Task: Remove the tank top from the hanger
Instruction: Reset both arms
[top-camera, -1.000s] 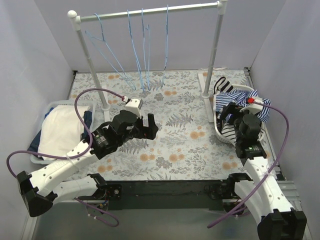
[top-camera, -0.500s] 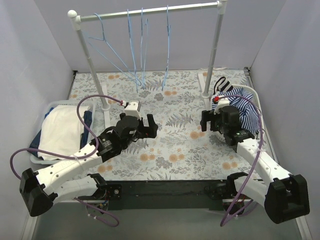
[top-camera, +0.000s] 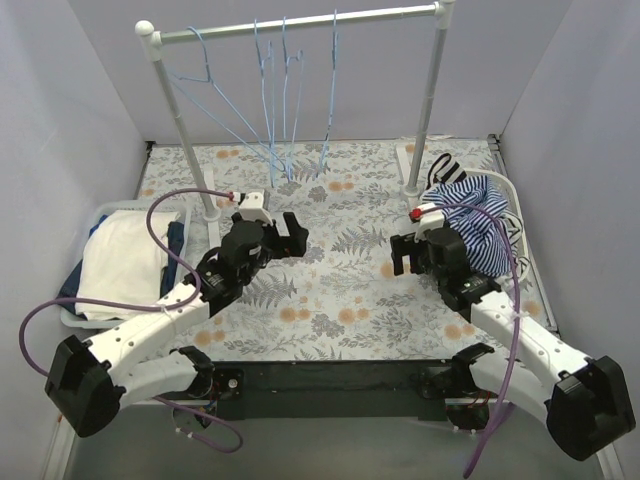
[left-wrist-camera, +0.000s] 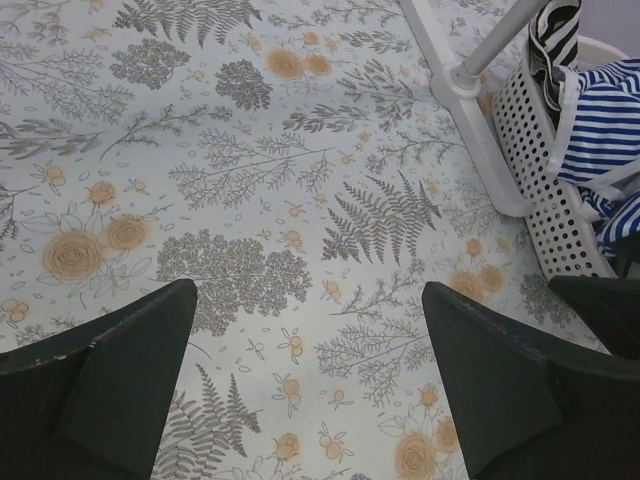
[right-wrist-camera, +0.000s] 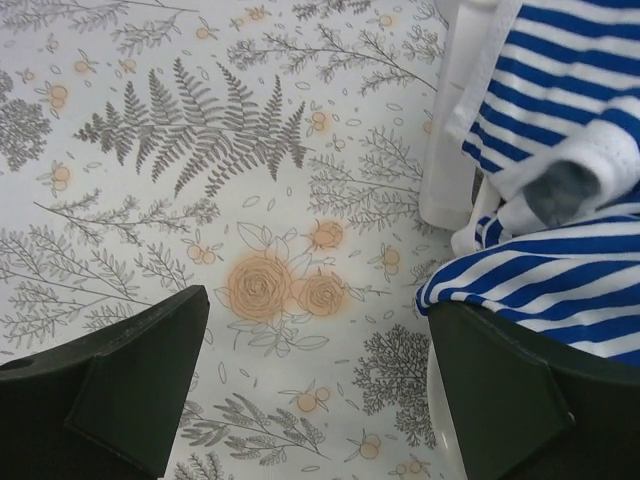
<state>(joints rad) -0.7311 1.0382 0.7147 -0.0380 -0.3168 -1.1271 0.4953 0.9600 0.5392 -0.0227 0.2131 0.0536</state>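
Several thin blue hangers (top-camera: 272, 95) dangle bare from the rack's rail (top-camera: 300, 20). A blue-and-white striped top (top-camera: 482, 225) lies heaped over the white basket (top-camera: 511, 192) at the right; the right wrist view shows it (right-wrist-camera: 560, 90) at the upper right. The left gripper (top-camera: 268, 230) hovers open over the floral cloth left of centre, and its wrist view (left-wrist-camera: 308, 290) shows only cloth between the fingers. The right gripper (top-camera: 412, 255) stands open just left of the basket, likewise with nothing between its fingers (right-wrist-camera: 318, 298).
The rack's two white posts (top-camera: 425, 110) (top-camera: 185, 130) stand on feet at the back. A bin (top-camera: 100, 212) with folded white cloth (top-camera: 120, 260) sits at the left edge. The perforated basket wall (left-wrist-camera: 530, 130) and a rack foot (left-wrist-camera: 450, 60) appear in the left wrist view.
The right arm swung out of the basket leftward to just beside it, its gripper empty. The left gripper shifted slightly back. The hangers sway.
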